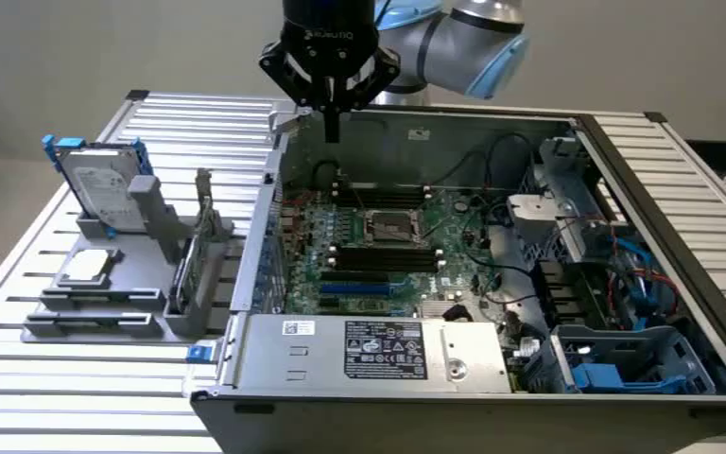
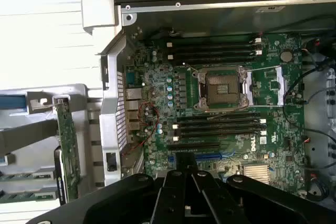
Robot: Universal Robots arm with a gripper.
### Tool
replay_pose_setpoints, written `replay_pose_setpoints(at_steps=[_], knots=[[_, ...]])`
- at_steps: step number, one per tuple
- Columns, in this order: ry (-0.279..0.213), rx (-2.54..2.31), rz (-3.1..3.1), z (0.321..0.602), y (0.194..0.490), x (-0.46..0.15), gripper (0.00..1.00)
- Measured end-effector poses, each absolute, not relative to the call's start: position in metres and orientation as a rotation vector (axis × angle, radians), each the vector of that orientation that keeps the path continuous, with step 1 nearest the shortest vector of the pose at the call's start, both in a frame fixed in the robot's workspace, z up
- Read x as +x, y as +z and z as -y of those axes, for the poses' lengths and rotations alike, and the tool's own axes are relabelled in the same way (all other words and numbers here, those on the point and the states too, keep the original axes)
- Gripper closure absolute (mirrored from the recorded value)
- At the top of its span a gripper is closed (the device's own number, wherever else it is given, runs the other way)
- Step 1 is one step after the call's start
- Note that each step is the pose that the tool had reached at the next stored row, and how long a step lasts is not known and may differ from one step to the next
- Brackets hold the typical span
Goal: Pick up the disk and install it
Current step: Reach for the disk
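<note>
The disk (image 1: 98, 187), silver-grey with a white label and blue rails, stands upright in a grey holder (image 1: 136, 284) on the slatted table, at the exterior view's left. My gripper (image 1: 333, 130) hangs over the far left corner of the open computer case (image 1: 337, 355), well apart from the disk, with its fingers shut and nothing between them. In the wrist view the closed black gripper (image 2: 186, 170) points down over the motherboard (image 2: 220, 93). A strip of the disk's blue rail (image 2: 11, 103) shows at the edge of that view.
A small silver processor (image 1: 91, 267) lies flat on the holder, and a green card (image 2: 68, 148) stands in a slot beside it. Inside the case are cables, a power supply (image 1: 382, 350) and a blue-railed drive bay (image 1: 622, 364) at the near right. The case wall (image 1: 268, 218) rises between gripper and holder.
</note>
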State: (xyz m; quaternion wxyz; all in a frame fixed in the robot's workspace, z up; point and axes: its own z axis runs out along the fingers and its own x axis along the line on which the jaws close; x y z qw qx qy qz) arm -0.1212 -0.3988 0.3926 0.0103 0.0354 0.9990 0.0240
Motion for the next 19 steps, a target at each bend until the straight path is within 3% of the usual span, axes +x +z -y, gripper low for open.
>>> replay_pose_setpoints(at_steps=[19], knots=[[0.075, 0.11, -3.105, 0.395, 0.393, -0.152, 0.89]])
